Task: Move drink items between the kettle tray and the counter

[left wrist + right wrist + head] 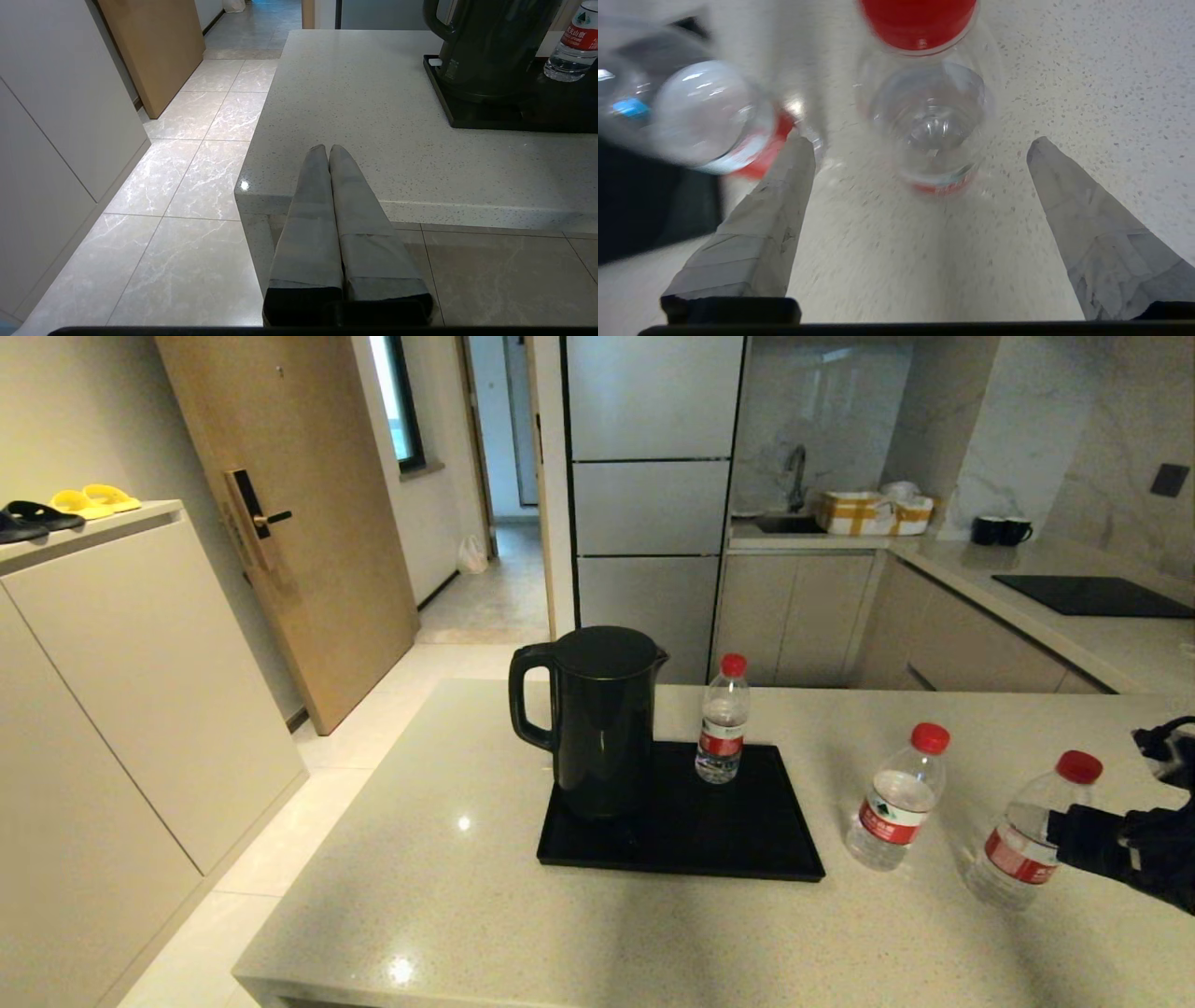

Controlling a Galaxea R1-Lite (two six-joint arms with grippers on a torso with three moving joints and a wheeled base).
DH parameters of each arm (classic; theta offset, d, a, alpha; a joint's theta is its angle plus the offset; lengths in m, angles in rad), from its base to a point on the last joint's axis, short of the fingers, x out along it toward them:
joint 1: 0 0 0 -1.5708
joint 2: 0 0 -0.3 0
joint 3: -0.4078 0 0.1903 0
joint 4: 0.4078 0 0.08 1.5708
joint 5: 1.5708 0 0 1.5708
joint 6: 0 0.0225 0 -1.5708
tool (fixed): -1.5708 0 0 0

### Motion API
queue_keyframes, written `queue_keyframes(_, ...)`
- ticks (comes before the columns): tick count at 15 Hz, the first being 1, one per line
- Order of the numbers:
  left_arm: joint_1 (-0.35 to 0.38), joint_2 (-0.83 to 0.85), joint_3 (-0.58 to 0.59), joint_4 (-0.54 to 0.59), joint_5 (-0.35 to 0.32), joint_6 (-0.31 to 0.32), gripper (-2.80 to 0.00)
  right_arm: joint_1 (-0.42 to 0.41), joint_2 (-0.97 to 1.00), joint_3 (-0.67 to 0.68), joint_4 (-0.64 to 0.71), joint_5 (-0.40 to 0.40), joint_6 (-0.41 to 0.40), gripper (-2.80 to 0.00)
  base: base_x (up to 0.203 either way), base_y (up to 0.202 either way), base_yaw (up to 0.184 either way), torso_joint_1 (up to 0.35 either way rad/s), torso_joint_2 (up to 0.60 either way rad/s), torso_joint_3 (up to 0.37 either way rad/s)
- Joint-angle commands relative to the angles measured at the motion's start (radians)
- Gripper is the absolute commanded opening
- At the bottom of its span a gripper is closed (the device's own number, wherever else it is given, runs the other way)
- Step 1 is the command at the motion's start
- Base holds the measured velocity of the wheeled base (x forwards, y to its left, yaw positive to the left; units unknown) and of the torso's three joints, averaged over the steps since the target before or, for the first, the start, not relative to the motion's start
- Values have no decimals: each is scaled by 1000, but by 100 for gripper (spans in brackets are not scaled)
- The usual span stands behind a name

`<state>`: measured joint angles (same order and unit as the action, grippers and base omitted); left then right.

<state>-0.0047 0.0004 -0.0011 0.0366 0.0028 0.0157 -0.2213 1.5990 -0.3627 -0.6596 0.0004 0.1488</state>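
Now, right gripper [920,144] spread wide at head view's right edge, bottle [1025,835] standing free between its fingers, untouched, on counter [560,933], left gripper [329,151] clenched.

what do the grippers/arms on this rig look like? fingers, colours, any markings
Both grippers carry two long fingers that taper to blunt tips, wrapped in grey tape-like covering with creases and seams, on black bases: left gripper, right gripper. In the head view the right arm is black and bulky. No markings or cables can be made out.
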Motion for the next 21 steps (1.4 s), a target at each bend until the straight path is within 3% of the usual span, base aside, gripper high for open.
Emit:
queue_keyframes(1, 0, -1, 0, 0, 0, 1, -280, 1, -168, -47, 162, 30, 0, 0, 0, 0, 0, 0, 0, 0)
queue_keyframes(4, 0, 0, 1, 0, 0, 0, -280, 1, -325, -166, 443, 86, 3, 0, 0, 0, 0, 0, 0, 0)
queue_keyframes(10, 0, -1, 0, 0, 0, 0, -280, 2, -526, -294, 727, 140, 6, 0, 0, 0, 0, 0, 0, 0)
queue_keyframes(11, 0, -1, 1, 0, 0, 1, -280, 2, -571, -318, 783, 150, 4, -280, 0, 0, 0, 0, 0, 0)
queue_keyframes(14, 0, 0, 1, 0, 0, 1, -280, 5, -725, -406, 1001, 244, -15, -280, 0, 0, 0, 0, 0, 0)
queue_keyframes(16, 0, -2, 0, 0, 0, 1, -280, 6, -825, -455, 1127, 292, -70, -280, 0, 0, 0, 0, 0, 0)
queue_keyframes(21, 0, 0, 0, 0, 0, 0, -280, 29, -1013, -771, 1558, 302, -113, -280, 0, 0, 0, 0, 0, 0)
